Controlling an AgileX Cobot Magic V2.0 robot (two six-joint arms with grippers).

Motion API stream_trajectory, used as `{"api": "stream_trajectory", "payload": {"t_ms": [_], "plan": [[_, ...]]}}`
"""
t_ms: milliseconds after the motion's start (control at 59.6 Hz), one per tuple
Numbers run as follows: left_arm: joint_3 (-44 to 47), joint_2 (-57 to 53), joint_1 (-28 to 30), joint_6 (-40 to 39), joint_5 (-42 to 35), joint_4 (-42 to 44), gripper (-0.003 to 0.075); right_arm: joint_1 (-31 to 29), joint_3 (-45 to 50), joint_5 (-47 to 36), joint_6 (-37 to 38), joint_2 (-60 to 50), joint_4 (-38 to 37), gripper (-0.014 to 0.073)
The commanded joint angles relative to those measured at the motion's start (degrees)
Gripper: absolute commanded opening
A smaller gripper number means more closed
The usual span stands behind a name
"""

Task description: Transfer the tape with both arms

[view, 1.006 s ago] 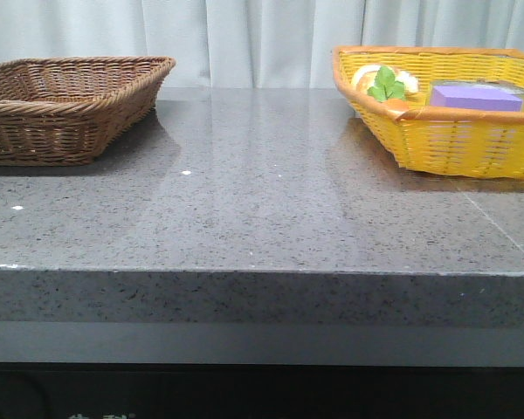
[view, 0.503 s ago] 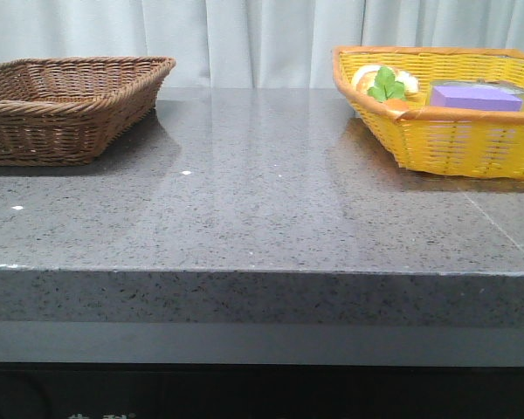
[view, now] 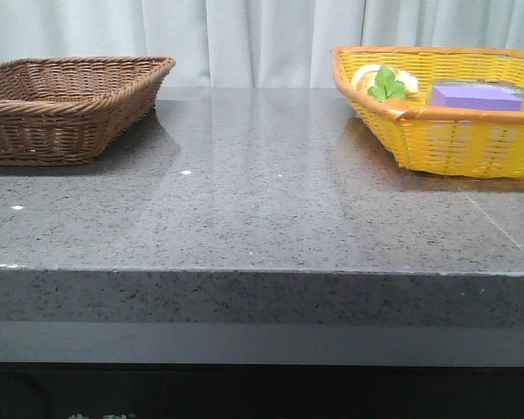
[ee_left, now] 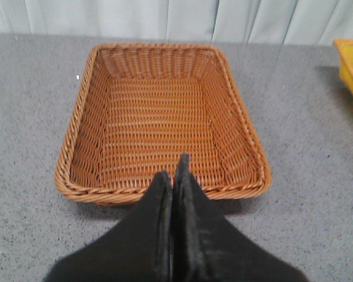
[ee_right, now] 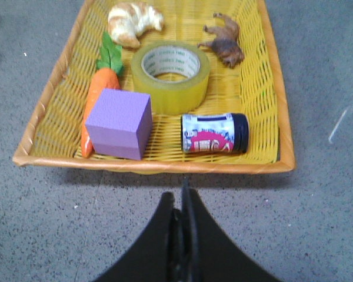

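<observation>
The tape (ee_right: 171, 75), a thick translucent yellow roll with a pale printed core, lies flat in the middle of the yellow basket (ee_right: 153, 166). My right gripper (ee_right: 180, 197) is shut and empty, hovering over the table just short of that basket's near rim. My left gripper (ee_left: 173, 173) is also shut and empty, its tips over the near rim of the brown wicker basket (ee_left: 76, 117), which holds nothing. Neither arm shows in the front view, and the tape is partly visible there behind the purple block.
With the tape in the yellow basket lie a purple block (ee_right: 119, 123), a toy carrot (ee_right: 97, 94), a croissant (ee_right: 132, 20), a brown animal figure (ee_right: 225, 42) and a small can on its side (ee_right: 215, 133). Grey stone table (view: 262, 201) lies between the baskets.
</observation>
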Motion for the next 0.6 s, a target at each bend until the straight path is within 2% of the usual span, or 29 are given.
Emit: {"api": "stream_trajectory", "payload": {"t_ms": [0, 84, 151, 235, 302, 369, 402, 587], "plan": [[-1.6, 1.9, -0.4, 0.1, -4.2, 0.3, -0.002, -0.3, -1.7, -2.3, -1.4, 1.6, -0.6, -0.0055], [-1.6, 3.2, -0.4, 0.2, -4.2, 0.4, 0.0002, -0.3, -1.7, -1.5, -1.9, 2.7, -0.6, 0.0038], [-1.6, 3.9, -0.4, 0.2, -4.2, 0.4, 0.0073, -0.3, -1.7, -1.4, -2.2, 3.4, -0.6, 0.0183], [-1.6, 4.1, -0.4, 0.2, -4.6, 0.4, 0.0241, -0.3, -1.7, -1.5, -2.2, 3.5, -0.6, 0.0407], [-1.6, 4.1, -0.4, 0.2, -5.0, 0.4, 0.0405, -0.3, -1.7, -1.7, -2.2, 3.5, -0.6, 0.0526], [-1.6, 4.1, -0.4, 0.2, -5.6, 0.4, 0.0518, -0.3, -1.9, -2.1, -2.2, 3.8, -0.6, 0.0566], [-1.6, 4.1, -0.4, 0.2, -5.9, 0.4, 0.0538, -0.3, -2.0, -2.4, -2.2, 4.0, -0.7, 0.0561], [-1.6, 4.1, -4.8, 0.4, -7.4, -0.1, 0.0543, -0.3, -5.8, -2.0, -0.2, 8.8, -0.8, 0.0531]]}}
